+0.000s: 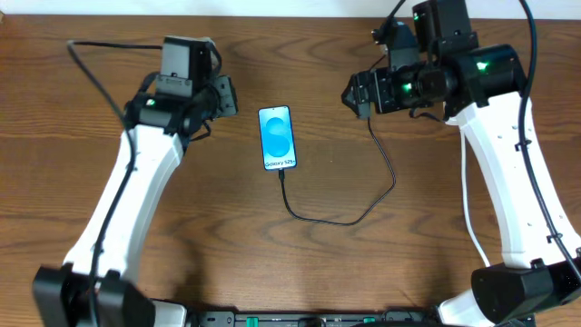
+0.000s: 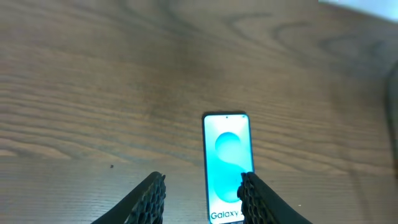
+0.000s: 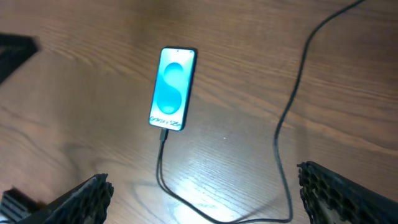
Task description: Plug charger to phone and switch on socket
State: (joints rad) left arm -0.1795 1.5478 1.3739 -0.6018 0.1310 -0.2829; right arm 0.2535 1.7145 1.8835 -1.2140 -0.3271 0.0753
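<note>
The phone (image 1: 277, 138) lies flat in the middle of the table with its blue screen lit. It also shows in the left wrist view (image 2: 227, 165) and the right wrist view (image 3: 172, 88). The black charger cable (image 1: 363, 211) runs from the phone's bottom edge, loops right and goes up under my right gripper; its connector tip (image 3: 163, 132) sits at the phone's bottom edge. My left gripper (image 1: 227, 95) (image 2: 202, 199) is open and empty, just left of the phone. My right gripper (image 1: 356, 94) (image 3: 205, 193) is wide open and empty above the cable. The socket and the charger's plug are hidden.
A white cord (image 1: 467, 195) runs down the table beside my right arm. The table is dark brown wood (image 1: 300, 54). Black arm cables hang at the far left (image 1: 91, 68) and far right (image 1: 531, 54).
</note>
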